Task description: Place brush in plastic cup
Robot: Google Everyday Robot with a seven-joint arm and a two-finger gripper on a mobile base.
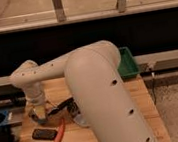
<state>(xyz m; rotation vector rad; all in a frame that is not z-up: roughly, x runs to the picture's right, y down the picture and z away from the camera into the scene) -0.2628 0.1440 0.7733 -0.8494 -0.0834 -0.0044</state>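
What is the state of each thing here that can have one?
gripper: low over the table's left side, pointing down
brush: outside the plastic cup, one end by the gripper
plastic cup: on the table, partly behind the arm
orange-red tool: lying flat on the table
black slab: lying flat beside it
green tray: at the table's far edge

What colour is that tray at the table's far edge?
The tray is green, in the camera view; the pincer hangs low over the table.
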